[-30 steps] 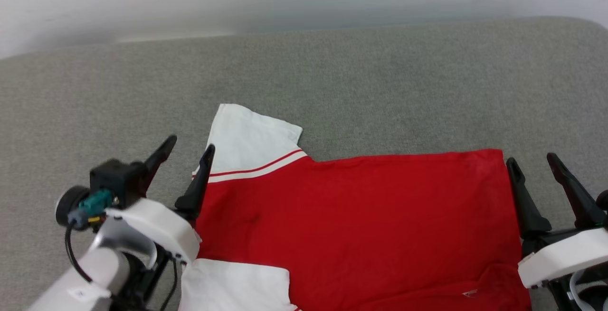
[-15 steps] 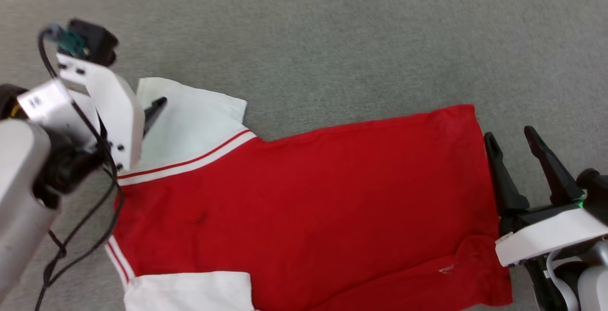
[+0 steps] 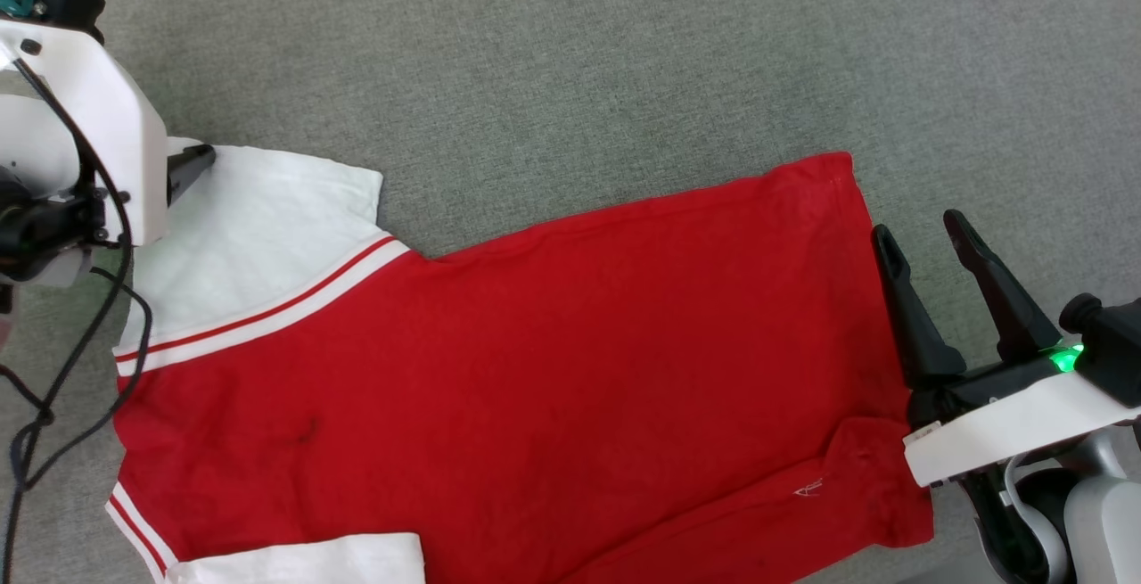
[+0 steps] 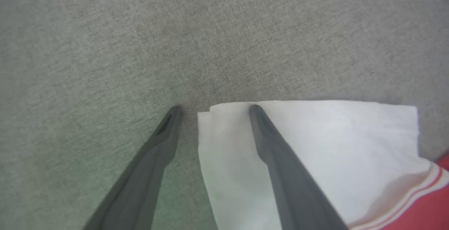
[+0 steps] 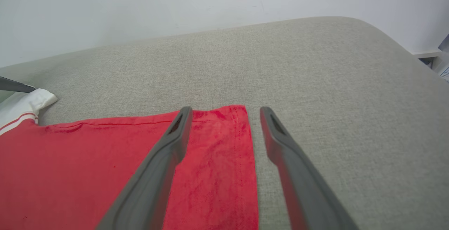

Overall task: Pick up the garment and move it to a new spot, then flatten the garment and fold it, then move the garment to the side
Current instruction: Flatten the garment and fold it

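The garment (image 3: 535,361) lies spread flat on the grey cloth surface, plain red side up, with one white sleeve (image 3: 250,227) at the upper left. My left gripper (image 4: 214,107) stands open over that sleeve's (image 4: 315,142) outer corner, one finger above the white cloth and the other above bare surface. A dark fingertip (image 3: 192,160) of it shows in the head view. My right gripper (image 3: 918,226) is open at the garment's right hem. In the right wrist view the red hem corner (image 5: 217,152) sits between the fingers of my right gripper (image 5: 225,109).
The grey cushioned surface (image 3: 579,58) stretches wide beyond the garment. A pale wall (image 5: 175,5) rises behind it, and its rounded edge (image 5: 396,44) drops off at the right. A black cable (image 3: 53,397) hangs from my left arm beside the garment.
The head camera has tipped down, so the whole picture shifted. My left gripper swung from beside the garment's shoulder to the white sleeve's outer corner. The right gripper stayed at the hem, open.
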### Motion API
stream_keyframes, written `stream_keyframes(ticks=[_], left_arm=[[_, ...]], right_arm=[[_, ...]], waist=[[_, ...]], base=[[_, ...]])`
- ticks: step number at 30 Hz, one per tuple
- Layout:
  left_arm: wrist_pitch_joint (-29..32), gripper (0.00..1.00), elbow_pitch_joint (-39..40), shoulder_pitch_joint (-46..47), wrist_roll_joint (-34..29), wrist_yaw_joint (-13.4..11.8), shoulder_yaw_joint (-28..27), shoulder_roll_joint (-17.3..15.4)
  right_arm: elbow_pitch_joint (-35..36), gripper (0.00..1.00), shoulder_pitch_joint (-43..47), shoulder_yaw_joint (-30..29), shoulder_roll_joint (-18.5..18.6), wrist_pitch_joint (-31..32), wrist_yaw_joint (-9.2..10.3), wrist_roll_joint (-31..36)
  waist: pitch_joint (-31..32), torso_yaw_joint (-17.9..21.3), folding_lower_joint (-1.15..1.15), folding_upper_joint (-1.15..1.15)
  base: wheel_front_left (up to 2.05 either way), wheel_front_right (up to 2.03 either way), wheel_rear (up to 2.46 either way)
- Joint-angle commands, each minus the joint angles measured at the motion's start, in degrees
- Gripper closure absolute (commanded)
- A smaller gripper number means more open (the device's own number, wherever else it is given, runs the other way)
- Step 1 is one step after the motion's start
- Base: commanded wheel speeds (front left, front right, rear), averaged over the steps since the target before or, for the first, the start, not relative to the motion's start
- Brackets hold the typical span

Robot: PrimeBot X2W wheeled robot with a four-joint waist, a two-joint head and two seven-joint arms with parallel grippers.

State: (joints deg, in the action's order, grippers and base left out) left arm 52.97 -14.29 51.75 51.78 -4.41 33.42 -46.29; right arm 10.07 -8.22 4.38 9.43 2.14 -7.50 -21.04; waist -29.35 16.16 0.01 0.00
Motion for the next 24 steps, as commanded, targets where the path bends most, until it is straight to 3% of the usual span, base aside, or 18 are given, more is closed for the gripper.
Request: stream_keyframes(ticks=[1,3,4,5,6,16,21,24], left_arm=[[0.82,0.0,-1.0,-1.52,0.44,0.18,1.14,0.28],[1.46,0.0,-1.71,-2.63,1.37,-0.06,1.2,0.67],[2.36,0.16,-2.0,-3.46,2.17,0.06,1.45,0.99],[3.12,0.71,-2.12,-4.19,2.81,0.24,1.69,1.2],[3.41,1.0,-1.93,-4.64,3.2,0.28,1.79,1.42],[-8.42,1.0,0.12,-2.7,0.82,1.28,-1.11,3.49],[-12.04,1.0,3.68,-3.42,-0.6,2.51,-0.56,4.14],[-12.97,1.0,7.19,-4.01,-1.52,3.04,0.24,3.91]], right_arm=[[-0.09,0.0,-0.72,0.03,0.12,0.05,0.02,0.07],[-0.32,0.0,-0.74,0.35,-0.14,0.06,0.02,0.19],[-0.42,0.0,-0.74,0.46,-0.2,0.08,0.02,0.25],[-0.52,0.0,-0.74,0.52,-0.22,0.06,0.02,0.32],[-0.63,0.0,-0.74,0.58,-0.24,0.07,0.02,0.35],[0.07,0.0,-1.53,-0.86,2.62,3.92,0.02,1.25],[1.25,0.0,-2.58,-1.06,7.88,13.21,0.02,1.1],[0.71,0.0,-3.79,-0.86,10.96,21.96,0.02,-1.91]], waist=[[-0.36,0.27,-0.01,0.0],[-0.64,0.38,-0.01,0.0],[-0.7,0.39,-0.01,0.0],[-0.71,0.38,-0.01,0.0],[-0.68,0.36,-0.01,0.0],[3.17,-2.03,-0.01,0.0],[5.59,-5.2,-0.01,0.0],[6.42,-7.28,-0.01,0.0]], base=[[0.0,0.0,0.0],[0.0,0.0,0.0],[0.0,0.0,0.0],[0.0,0.0,0.0],[0.0,0.0,0.0],[0.0,0.0,0.0],[0.0,0.0,0.0],[0.0,0.0,0.0]])
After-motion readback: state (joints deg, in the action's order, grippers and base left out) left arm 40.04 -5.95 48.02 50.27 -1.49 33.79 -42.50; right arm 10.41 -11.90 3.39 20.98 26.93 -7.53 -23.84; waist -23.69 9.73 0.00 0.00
